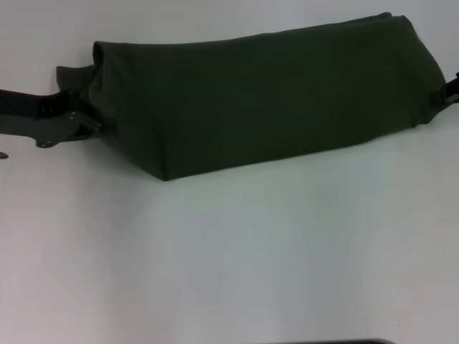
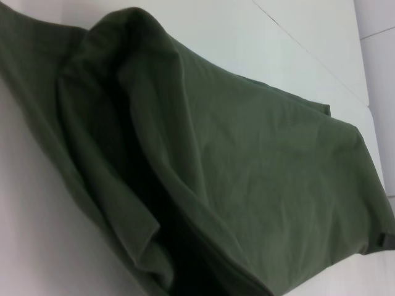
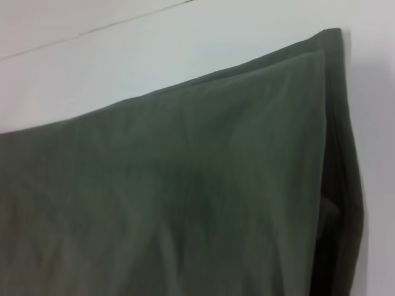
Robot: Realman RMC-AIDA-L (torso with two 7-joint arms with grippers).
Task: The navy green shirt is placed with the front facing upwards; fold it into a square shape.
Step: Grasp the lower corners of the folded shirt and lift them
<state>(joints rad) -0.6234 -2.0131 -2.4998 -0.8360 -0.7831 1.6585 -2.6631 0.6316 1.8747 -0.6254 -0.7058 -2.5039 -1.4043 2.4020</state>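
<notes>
Navy green shirt (image 1: 272, 100) stretched as a long doubled band across the far part of the white table (image 1: 229, 258), plain cloth uppermost, no lettering or collar label in view. Left gripper (image 1: 84, 123) tucked at the band's left end, beside a loose flap of cloth; right gripper (image 1: 446, 92) barely visible at the right end. Jaw state: left closed, most likely on cloth; right, cannot tell, since cloth and frame edge hide its fingertips. Judging by the taut, tent-like lie of the fabric, probably being gripped at both ends to keep the layers even during a lengthwise fold. Left wrist view: bunched inner layers near one end. Square still undone; band needs folding across.
</notes>
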